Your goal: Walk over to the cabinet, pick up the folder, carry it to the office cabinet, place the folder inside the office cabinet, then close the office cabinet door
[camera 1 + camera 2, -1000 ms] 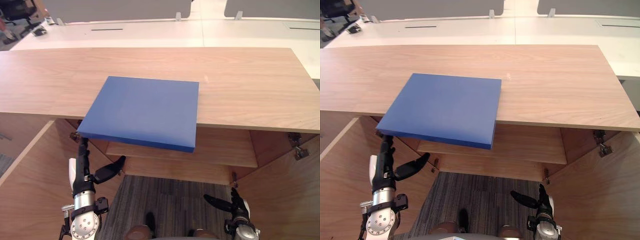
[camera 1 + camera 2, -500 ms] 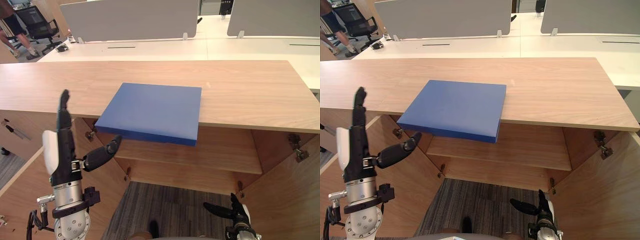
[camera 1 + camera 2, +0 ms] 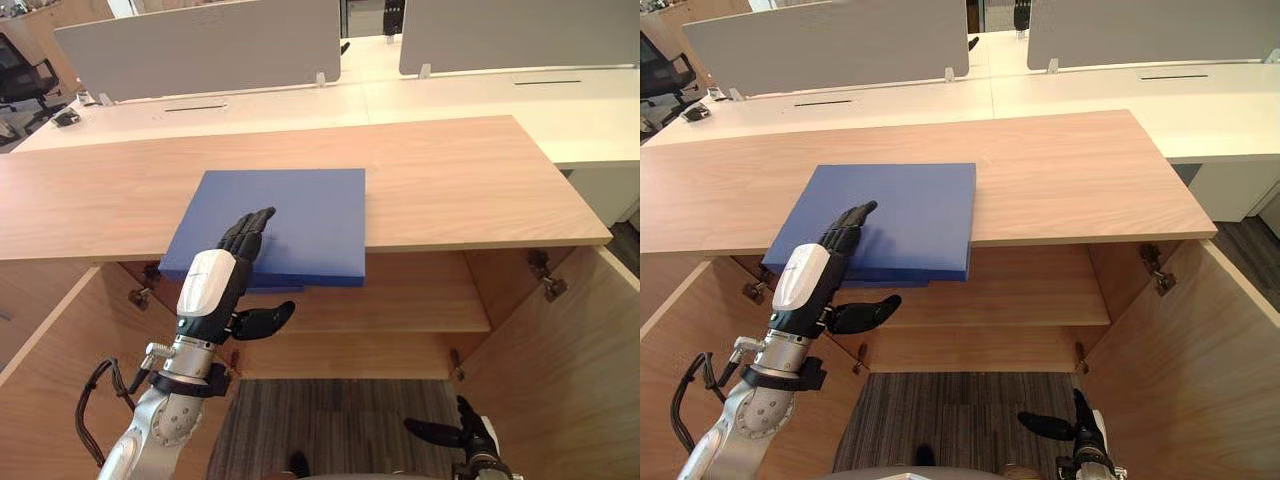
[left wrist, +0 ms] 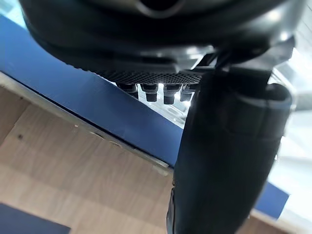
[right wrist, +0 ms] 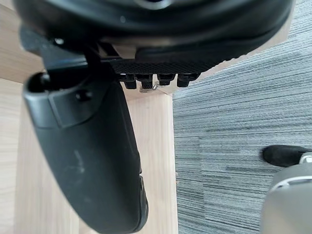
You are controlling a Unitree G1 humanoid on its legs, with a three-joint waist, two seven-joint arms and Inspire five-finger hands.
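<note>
The wooden cabinet [image 3: 470,190] bore the blue folder [image 3: 310,215] on its top, overhanging the front edge. The left hand [image 3: 210,290] laid straight fingers on the folder, thumb spread below. The right hand [image 3: 470,440] hung low, fingers relaxed.

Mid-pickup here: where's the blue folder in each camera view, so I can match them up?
Left eye view: folder left of centre, overhanging the cabinet top's front edge.
Right eye view: folder again left of centre.
Left wrist view: blue folder band just past the left hand.
Right wrist view: grey carpet past the right hand.
Shared landmark: left hand over the folder's near-left corner.
</note>
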